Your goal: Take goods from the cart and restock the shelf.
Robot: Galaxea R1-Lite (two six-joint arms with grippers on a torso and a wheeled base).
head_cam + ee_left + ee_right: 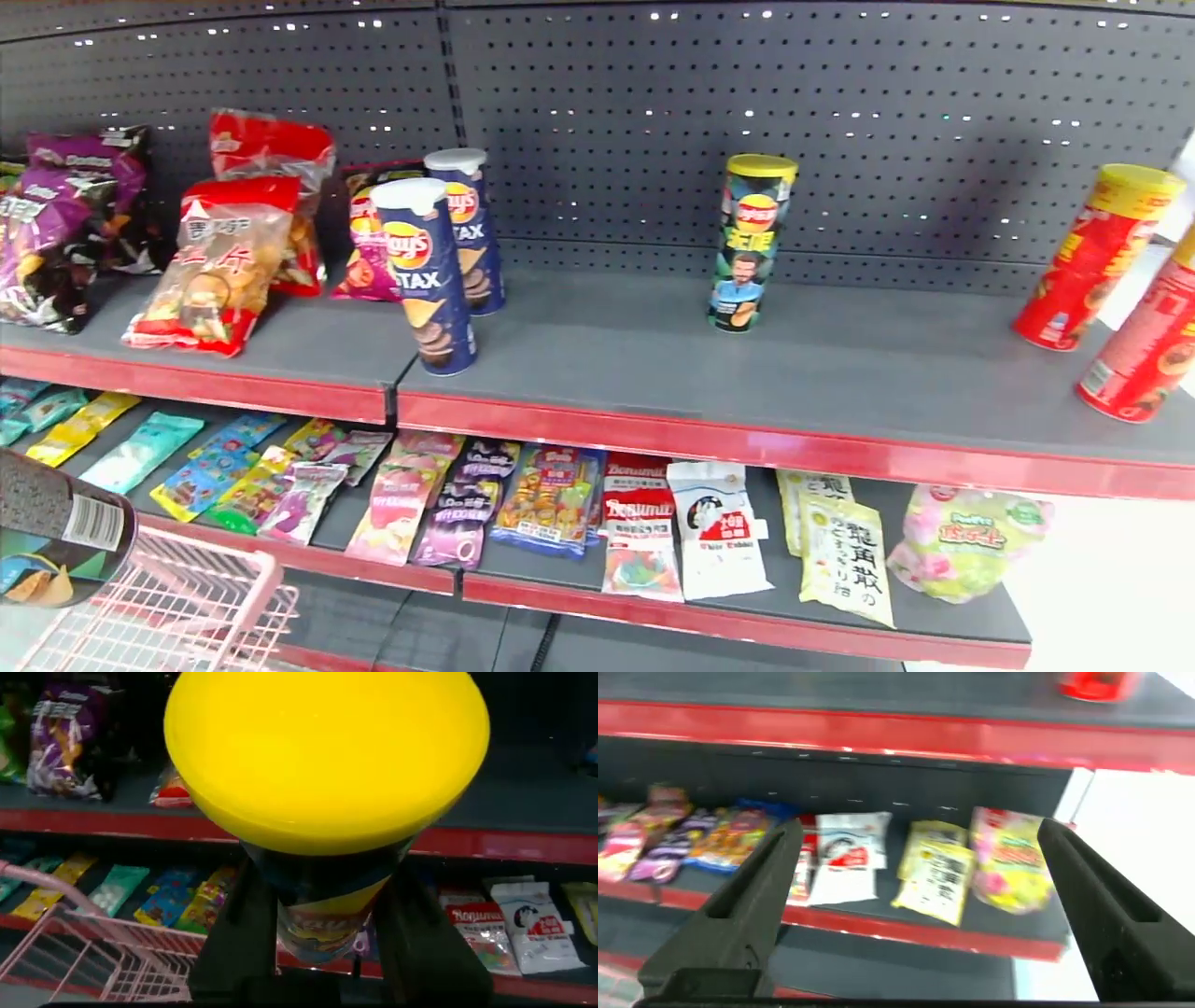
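In the left tool [327, 941], clenched on its body, sits a yellow-lidded chip can [327, 756] near the rim of the pink cart [187, 597]. The side grip probably lets it stand upright on the upper shelf [653, 373] by the matching can [752, 243]. Right tool [920, 840] is spread, holding nothing, and faces the lower shelf [906, 929] of candy bags [845, 854]. Dark pegboard [840, 112] behind.

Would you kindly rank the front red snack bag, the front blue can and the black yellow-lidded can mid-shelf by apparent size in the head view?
1. front red snack bag
2. front blue can
3. black yellow-lidded can; it stands farther back, so the two cans may really match.
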